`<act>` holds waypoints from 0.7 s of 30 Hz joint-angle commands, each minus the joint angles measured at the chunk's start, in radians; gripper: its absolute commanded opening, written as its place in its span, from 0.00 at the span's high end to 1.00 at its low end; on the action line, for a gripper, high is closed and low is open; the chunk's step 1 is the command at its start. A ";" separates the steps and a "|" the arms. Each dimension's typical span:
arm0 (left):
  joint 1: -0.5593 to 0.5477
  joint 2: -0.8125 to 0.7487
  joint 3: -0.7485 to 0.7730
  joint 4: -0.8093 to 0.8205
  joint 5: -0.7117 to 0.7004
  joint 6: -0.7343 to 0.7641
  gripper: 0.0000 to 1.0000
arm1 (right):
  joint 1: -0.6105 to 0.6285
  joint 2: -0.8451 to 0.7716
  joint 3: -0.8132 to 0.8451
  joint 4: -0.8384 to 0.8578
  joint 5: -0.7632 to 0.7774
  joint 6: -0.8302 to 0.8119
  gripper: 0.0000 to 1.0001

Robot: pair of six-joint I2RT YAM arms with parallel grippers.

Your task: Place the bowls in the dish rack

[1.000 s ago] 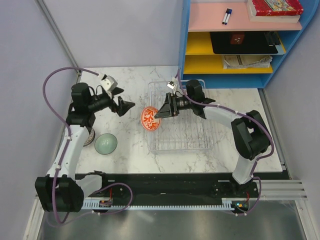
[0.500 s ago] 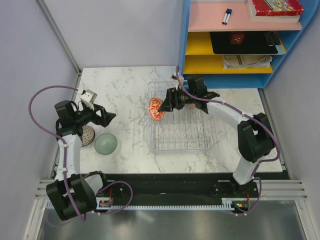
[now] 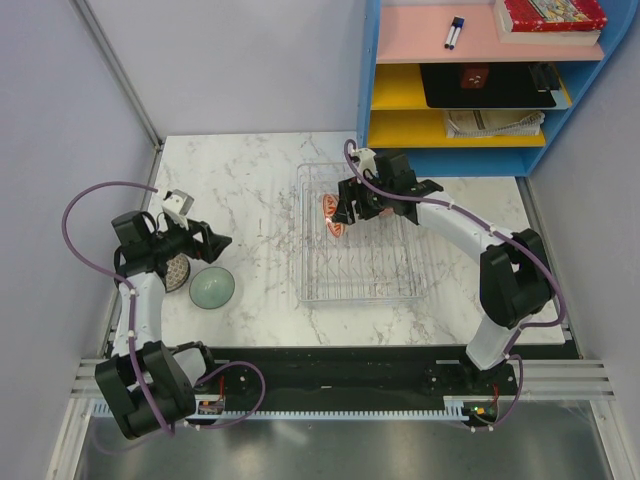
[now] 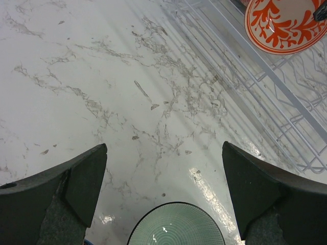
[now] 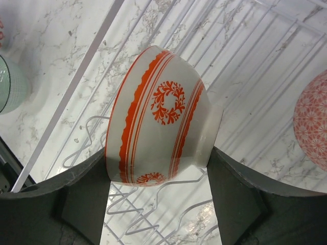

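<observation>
My right gripper [image 3: 338, 212] is shut on a white bowl with red patterns [image 3: 331, 213] and holds it on its side just above the wires of the dish rack [image 3: 400, 282]. In the right wrist view the fingers [image 5: 82, 194] clamp that bowl [image 5: 158, 112] across rim and foot over the rack [image 5: 92, 61]. My left gripper [image 3: 216, 243] is open and empty, just above the pale green bowl [image 3: 212, 288]. That green bowl shows between its fingers [image 4: 176, 227]. A brown patterned bowl [image 3: 178, 270] sits under the left arm.
A pink-red patterned bowl [image 5: 312, 120] shows at the right edge of the right wrist view, among the rack wires. The blue shelf unit [image 3: 470, 80] stands behind the rack. A wall runs along the table's left side.
My right gripper carried the red-patterned bowl rightward from the rack's left edge to over its inside. My left arm drew back left, toward the green bowl.
</observation>
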 commanded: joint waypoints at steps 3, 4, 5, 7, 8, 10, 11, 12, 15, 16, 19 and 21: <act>0.008 -0.006 -0.005 0.046 0.071 0.034 0.00 | 0.002 -0.037 0.062 0.008 0.027 -0.031 1.00; 0.009 -0.006 -0.007 0.044 0.072 0.034 0.00 | 0.002 -0.035 0.062 0.010 0.033 -0.030 1.00; 0.009 -0.011 -0.010 0.046 0.071 0.036 0.00 | 0.002 -0.035 0.064 0.010 0.041 -0.034 1.00; 0.009 -0.012 -0.010 0.046 0.069 0.034 0.00 | 0.002 -0.032 0.069 0.010 0.056 -0.039 1.00; 0.009 -0.012 -0.009 0.047 0.069 0.031 0.00 | 0.004 -0.029 0.075 0.007 0.070 -0.042 1.00; 0.009 -0.008 -0.010 0.049 0.068 0.030 0.00 | 0.015 -0.023 0.093 -0.006 0.091 -0.054 1.00; 0.009 -0.006 -0.012 0.052 0.068 0.030 0.00 | 0.022 -0.020 0.101 -0.013 0.128 -0.063 1.00; 0.008 0.000 -0.012 0.055 0.068 0.030 0.00 | 0.028 -0.013 0.111 -0.031 0.149 -0.088 1.00; 0.008 0.006 -0.012 0.055 0.068 0.028 0.00 | 0.062 0.001 0.145 -0.055 0.232 -0.146 1.00; 0.009 0.006 -0.012 0.055 0.068 0.028 0.00 | 0.079 0.004 0.160 -0.058 0.257 -0.148 1.00; 0.009 0.003 -0.015 0.055 0.071 0.030 0.00 | 0.111 0.030 0.197 -0.076 0.358 -0.243 1.00; 0.009 0.002 -0.016 0.055 0.069 0.028 0.00 | 0.125 0.056 0.216 -0.084 0.448 -0.307 1.00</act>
